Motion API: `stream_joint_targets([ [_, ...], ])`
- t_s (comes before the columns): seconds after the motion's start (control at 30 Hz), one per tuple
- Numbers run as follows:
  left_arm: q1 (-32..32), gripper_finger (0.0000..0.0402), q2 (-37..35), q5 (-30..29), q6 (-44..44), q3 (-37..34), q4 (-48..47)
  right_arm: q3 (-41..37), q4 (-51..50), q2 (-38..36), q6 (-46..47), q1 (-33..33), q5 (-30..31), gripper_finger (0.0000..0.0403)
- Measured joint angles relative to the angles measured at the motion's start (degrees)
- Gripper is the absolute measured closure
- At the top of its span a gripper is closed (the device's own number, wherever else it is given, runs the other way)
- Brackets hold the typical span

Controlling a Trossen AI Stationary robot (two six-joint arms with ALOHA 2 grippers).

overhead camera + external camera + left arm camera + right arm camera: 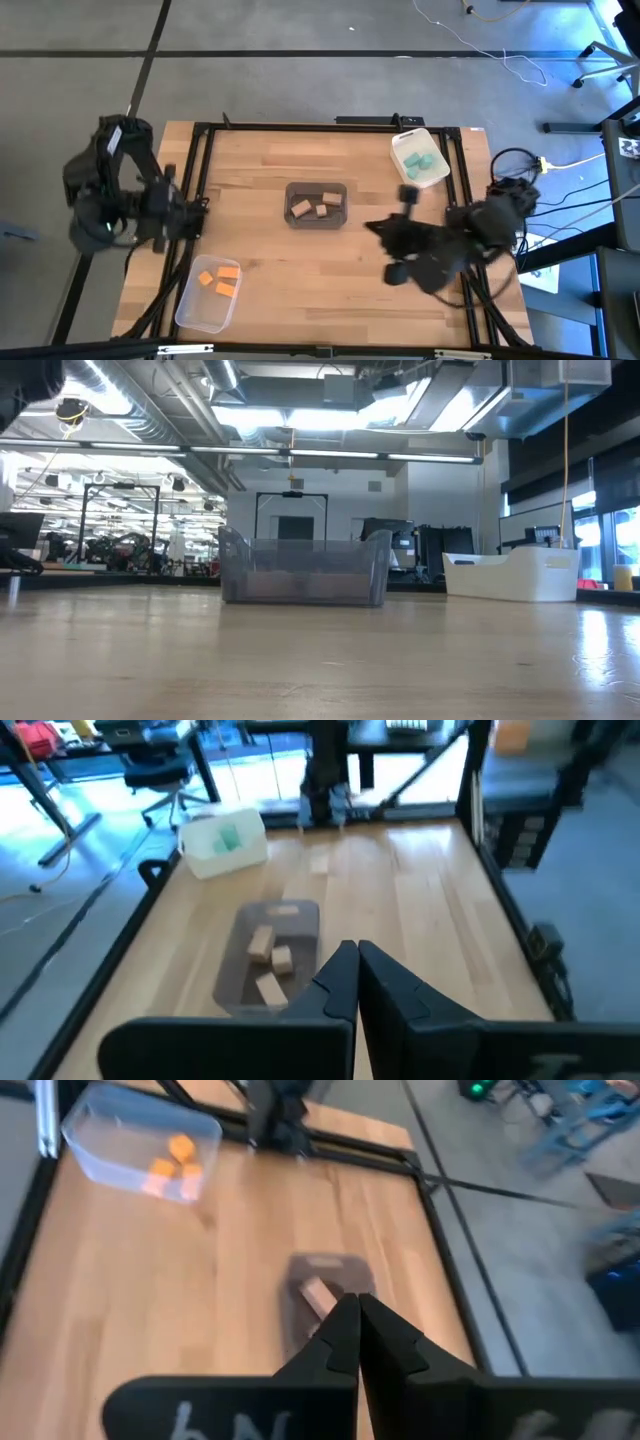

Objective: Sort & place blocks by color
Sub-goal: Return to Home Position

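Shows tan blocks [318,207] in grey bin [290,190] at centre, teal blocks [418,162] in white bin [400,140], far right corner, orange blocks [222,280] in clear bin [195,310], near left corner. Has left gripper [352,952], right gripper [352,1302] clenched empty, left near side edge, right over table just right of grey bin.

The table [270,270] is pale honey wood with long plank lines and fine grain, edged by a black frame [300,127]. In its middle the dark grey bin [316,186] holds tan blocks [300,209] (bare wood, close to the table's own tone). The white bin [403,138] towards the right edge holds teal blocks [420,162], a light blue-green. The clear bin [192,308] at a left corner holds orange blocks [226,281], bright and plain. Both arms are black, as are the left end effector [355,952] and the right end effector [356,1302]. The floor [300,80] is flat grey.
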Motion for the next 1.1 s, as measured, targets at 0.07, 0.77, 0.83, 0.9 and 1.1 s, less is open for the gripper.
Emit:
stream_joint_targets([
  [0.07,-0.3,0.0401,-3.0,-1.3,0.7,0.0,0.6,0.0,-5.5,-1.8,2.7,2.2,2.5,0.0402],
  [0.77,-0.1,0.0401,-8.9,24.9,49.1,0.0,39.0,-31.9,24.8,-39.8,-19.1,8.3,-21.4,0.0403],
  [0.83,0.8,0.0401,-8.8,26.2,50.5,-0.3,40.3,-37.3,29.2,-42.9,-20.6,7.9,-23.6,0.0403],
  [0.9,2.1,0.0401,-8.9,27.7,52.7,-2.3,43.6,-42.4,33.4,-45.4,-21.2,7.6,-24.8,0.0403],
  [1.1,6.7,0.0401,-12.1,31.3,50.3,-13.8,52.1,-57.6,44.6,-52.4,-22.3,7.4,-25.8,0.0403],
])
